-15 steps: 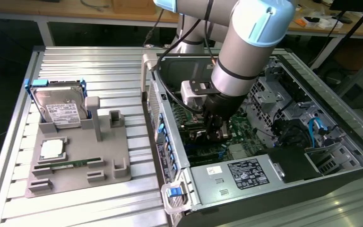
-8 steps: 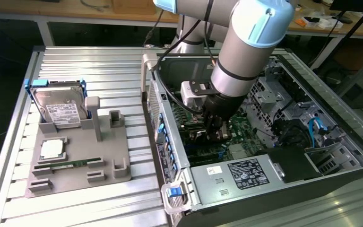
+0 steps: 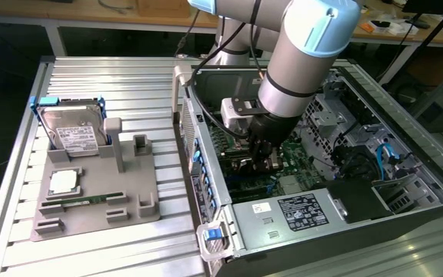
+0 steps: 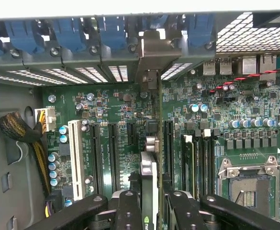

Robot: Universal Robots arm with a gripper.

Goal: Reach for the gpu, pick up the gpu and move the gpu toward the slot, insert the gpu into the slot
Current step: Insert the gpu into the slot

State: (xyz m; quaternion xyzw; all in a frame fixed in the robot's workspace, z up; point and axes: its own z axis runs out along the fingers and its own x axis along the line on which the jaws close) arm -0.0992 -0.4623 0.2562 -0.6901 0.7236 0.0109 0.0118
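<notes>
One gripper [image 4: 149, 203] pinching upright gpu [image 4: 149, 177] edge-on, narrow room between motherboard [image 4: 120, 105] connectors

Green motherboard [image 4: 130, 110], blue clips [image 4: 68, 36], grey tray [image 3: 98, 190]

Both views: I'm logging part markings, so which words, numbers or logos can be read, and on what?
Card edge held in the hand: part of a green and white logo, no full word.
Hard drive label: too small to read.
Power supply black label: too small.
Motherboard white print: blurred, unreadable.
</notes>
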